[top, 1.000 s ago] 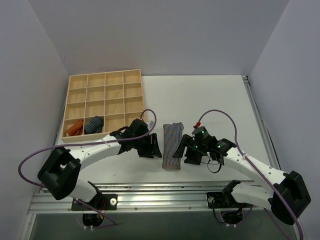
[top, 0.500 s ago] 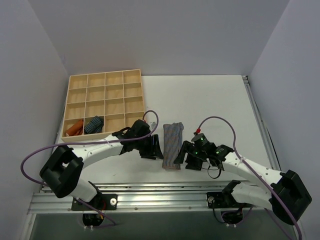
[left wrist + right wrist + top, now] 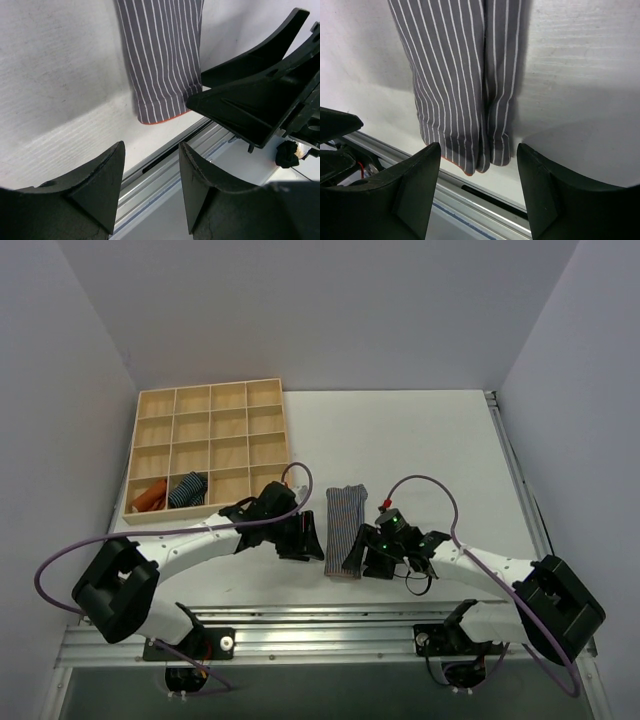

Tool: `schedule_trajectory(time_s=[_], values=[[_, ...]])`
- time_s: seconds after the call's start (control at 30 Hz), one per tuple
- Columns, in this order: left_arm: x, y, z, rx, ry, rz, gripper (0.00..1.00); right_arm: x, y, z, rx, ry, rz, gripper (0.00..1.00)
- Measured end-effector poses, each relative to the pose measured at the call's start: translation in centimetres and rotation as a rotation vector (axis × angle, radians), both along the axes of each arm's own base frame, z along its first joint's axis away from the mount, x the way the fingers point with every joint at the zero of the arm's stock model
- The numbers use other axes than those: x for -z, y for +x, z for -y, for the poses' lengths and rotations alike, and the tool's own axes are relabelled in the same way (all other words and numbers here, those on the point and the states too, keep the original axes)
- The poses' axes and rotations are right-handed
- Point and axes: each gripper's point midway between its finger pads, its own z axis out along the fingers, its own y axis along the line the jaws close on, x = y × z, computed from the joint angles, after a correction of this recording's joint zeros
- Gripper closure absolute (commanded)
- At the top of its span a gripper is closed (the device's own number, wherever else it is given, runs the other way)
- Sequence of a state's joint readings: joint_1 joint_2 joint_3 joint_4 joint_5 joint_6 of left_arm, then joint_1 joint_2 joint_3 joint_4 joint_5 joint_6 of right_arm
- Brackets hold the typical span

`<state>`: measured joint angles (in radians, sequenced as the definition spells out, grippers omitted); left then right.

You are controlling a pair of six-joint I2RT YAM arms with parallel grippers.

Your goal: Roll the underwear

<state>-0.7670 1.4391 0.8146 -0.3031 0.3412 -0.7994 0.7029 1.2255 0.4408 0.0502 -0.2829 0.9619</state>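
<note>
- Table [image 3: 420, 440]: the white surface that carries everything. The underwear [image 3: 345, 530] lies flat on it near the front edge, between the two arms, where both can reach it.
- Wooden tray [image 3: 210, 386]: a grid of compartments, well to the left of the underwear and farther from the robot. It is probably where finished rolls go, so it sits out of the working zone.
- Left gripper [image 3: 303, 537]: just beside the underwear's left edge, level with its near half. The fingers are spread wide and hold nothing. In the left wrist view [image 3: 150, 150] the cloth's near corner shows just beyond them.
- Right gripper [image 3: 362, 552]: just beside the underwear's right edge, at its near end. The fingers are spread and empty. In its own view [image 3: 479, 147] they frame the near hem, which suggests a line-up for a grasp there. Whether either gripper touches the cloth cannot be told from above.
- Underwear [image 3: 455, 75]: grey with fine white stripes, folded into a long narrow strip that runs away from the robot. A sliver of orange shows at the near hem [image 3: 162, 55]. This folded strip is the shape a roll starts from, and no turn has yet been made.
- Blue striped roll [image 3: 187, 489]: in a front-row tray compartment, well left of the underwear.
- Orange cloth [image 3: 150, 498]: in the next compartment, farther from the underwear.
</note>
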Motion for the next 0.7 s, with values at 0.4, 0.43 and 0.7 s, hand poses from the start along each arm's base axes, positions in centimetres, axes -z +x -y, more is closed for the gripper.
schedule_trajectory(time_s=[0.4, 0.43, 0.7], values=[[0.1, -1.4, -0.4, -0.021, -0.047, -0.053, 0.4, 0.9, -0.2, 0.2, -0.015, 0.001, 0.015, 0.74], [0.0, -1.4, -0.3, -0.021, -0.064, -0.059, 0.4, 1.0, -0.2, 0.3, -0.017, -0.001, 0.017, 0.79], [1.1, -1.6, 0.4, -0.044, -0.14, -0.147, 0.37, 1.1, -0.2, 0.1, -0.022, 0.008, 0.02, 0.88]])
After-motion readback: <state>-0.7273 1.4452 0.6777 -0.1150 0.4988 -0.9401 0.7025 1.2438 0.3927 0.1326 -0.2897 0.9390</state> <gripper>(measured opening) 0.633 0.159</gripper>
